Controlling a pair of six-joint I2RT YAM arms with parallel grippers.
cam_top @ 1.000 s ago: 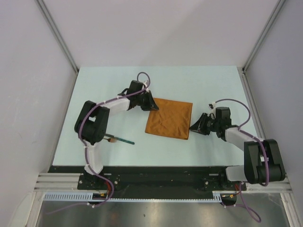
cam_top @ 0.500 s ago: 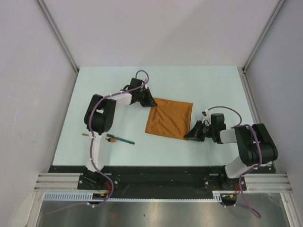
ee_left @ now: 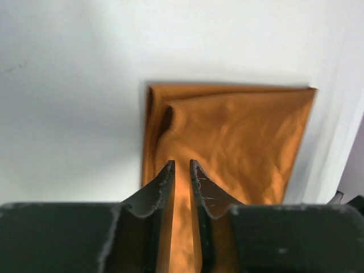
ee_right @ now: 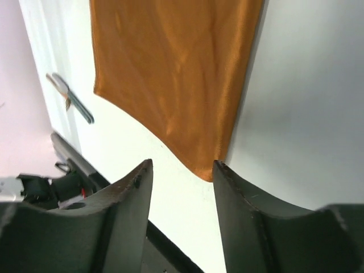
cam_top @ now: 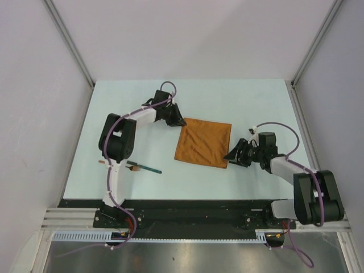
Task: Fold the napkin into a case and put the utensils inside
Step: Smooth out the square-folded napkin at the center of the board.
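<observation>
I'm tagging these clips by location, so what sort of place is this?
Probably a robotics lab test cell: a pale table boxed in by white panels, with two robot arms mounted at its near edge.

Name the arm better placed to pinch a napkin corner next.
Probably the right: the right gripper is open, with a corner of the napkin just ahead of its gap. The left gripper is nearly closed over the opposite corner.

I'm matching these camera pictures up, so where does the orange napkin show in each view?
Top external: napkin mid-table.
Left wrist: napkin centre and right.
Right wrist: napkin upper middle, corner pointing down.
Shared landmark: utensils, left of it from above; utensils upper left on right wrist; absent from left wrist.
</observation>
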